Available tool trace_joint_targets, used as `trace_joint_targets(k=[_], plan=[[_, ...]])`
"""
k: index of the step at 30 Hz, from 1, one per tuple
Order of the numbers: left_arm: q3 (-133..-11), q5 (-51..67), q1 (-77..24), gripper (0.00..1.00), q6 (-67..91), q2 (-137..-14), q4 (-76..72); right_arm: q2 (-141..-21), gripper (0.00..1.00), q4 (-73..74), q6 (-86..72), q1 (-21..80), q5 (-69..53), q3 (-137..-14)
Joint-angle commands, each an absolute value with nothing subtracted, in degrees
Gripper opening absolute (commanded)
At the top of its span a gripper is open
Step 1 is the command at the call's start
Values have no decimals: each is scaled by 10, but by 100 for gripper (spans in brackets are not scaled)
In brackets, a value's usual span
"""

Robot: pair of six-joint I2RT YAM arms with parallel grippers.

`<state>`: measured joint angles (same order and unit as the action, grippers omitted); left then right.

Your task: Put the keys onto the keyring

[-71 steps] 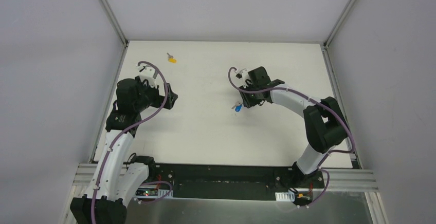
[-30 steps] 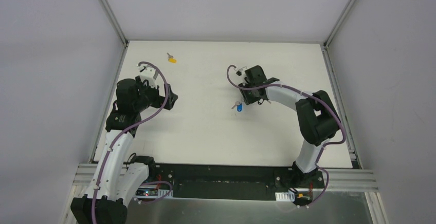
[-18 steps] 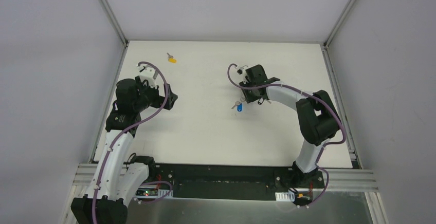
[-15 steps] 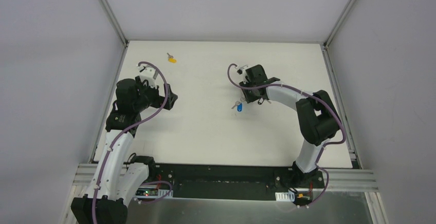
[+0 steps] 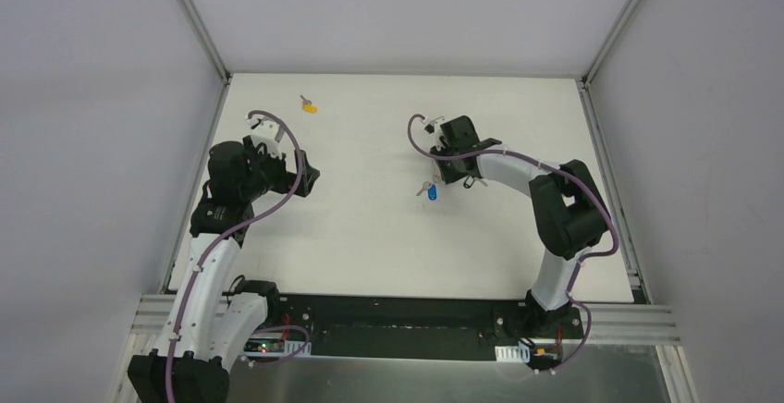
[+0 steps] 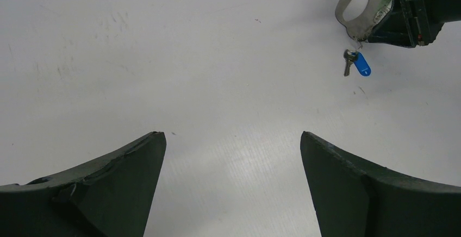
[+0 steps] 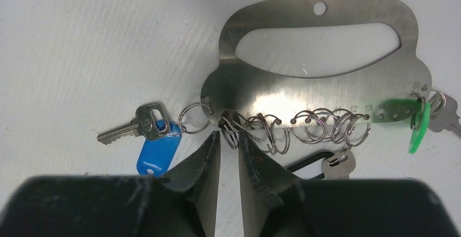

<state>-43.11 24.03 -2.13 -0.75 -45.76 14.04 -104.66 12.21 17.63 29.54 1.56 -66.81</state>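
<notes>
While keyring (image 7: 304,93) lies just beyond, right claw (image 7: 227,136) nearly together — grip unclear.

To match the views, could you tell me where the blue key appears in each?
Top external: blue key mid-picture, just left of the right gripper.
Left wrist: key upper right, below that gripper.
Right wrist: key lower left, beside the gripper.
Shared landmark: the right gripper.

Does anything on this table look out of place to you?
A key with a yellow plastic tag lies alone near the far edge of the white table, well apart from the flat silver metal keyring plate, where a blue-tagged key and a green-tagged key hang on rings.
</notes>
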Motion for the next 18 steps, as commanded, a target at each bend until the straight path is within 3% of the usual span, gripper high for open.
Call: trace_joint_targets(k=[1, 7, 12, 18], plan=[[-423, 259, -14, 100, -14, -457, 120, -1053, 19, 120, 181, 295, 6, -688], [-420, 260, -14, 100, -13, -457, 116, -1048, 15, 119, 180, 295, -12, -686], [-420, 263, -14, 100, -13, -458, 116, -1039, 0, 119, 183, 294, -6, -687], [-427, 263, -14, 100, -7, -464, 111, -981, 0, 125, 225, 292, -42, -670]])
